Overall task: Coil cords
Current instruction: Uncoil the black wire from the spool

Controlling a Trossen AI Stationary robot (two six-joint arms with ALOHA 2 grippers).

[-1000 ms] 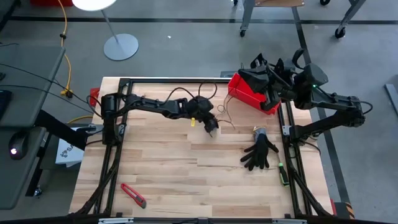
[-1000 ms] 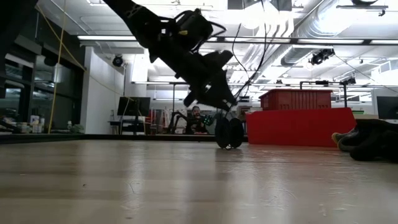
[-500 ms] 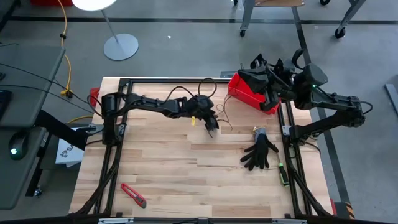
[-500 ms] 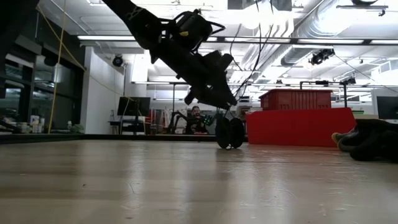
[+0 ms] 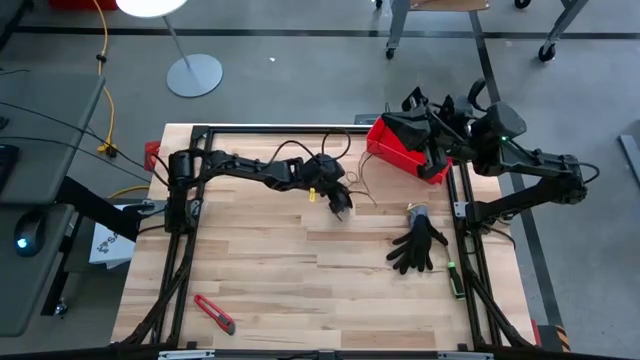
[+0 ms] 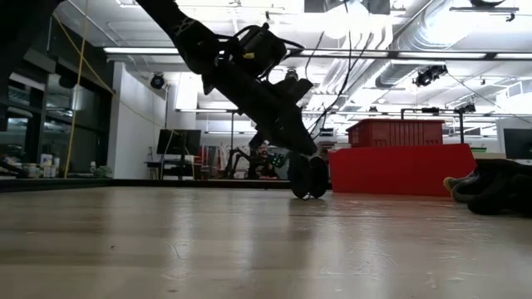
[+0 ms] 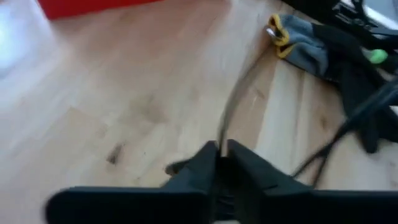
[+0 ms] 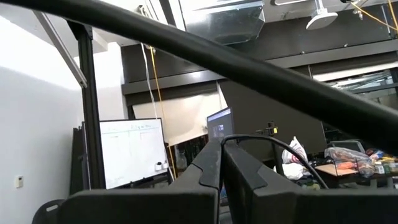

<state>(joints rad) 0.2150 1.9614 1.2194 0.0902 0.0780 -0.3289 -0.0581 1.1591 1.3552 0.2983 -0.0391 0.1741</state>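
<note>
The cord (image 5: 363, 189) is a thin dark string that curls over the wood near the table's far middle. In the left wrist view it shows as a fine line (image 7: 239, 87). A small round black spool (image 6: 307, 176) stands on its edge on the table, right at my left gripper's fingertips. My left gripper (image 5: 343, 204) slants down over it and is shut on the cord. My right gripper (image 8: 222, 152) is held high over the red bin at the far right, shut and empty. My left gripper pinches the thin cord (image 7: 224, 129) between its two fingers, which are nearly closed together. The fingers (image 6: 287, 124) slant down from the table's left side. From the fingertips the cord runs off over the wood toward the glove.
A red bin (image 5: 400, 150) sits at the far right. A black glove (image 5: 418, 246) with a grey-and-yellow cuff lies at the right. A red utility knife (image 5: 214, 313) lies near the front left. A person (image 6: 264, 156) sits far behind the table.
My left gripper has shut on the cord beside the spool, sinking slightly as it did. The spool and the rest of the cord stay where they were.
</note>
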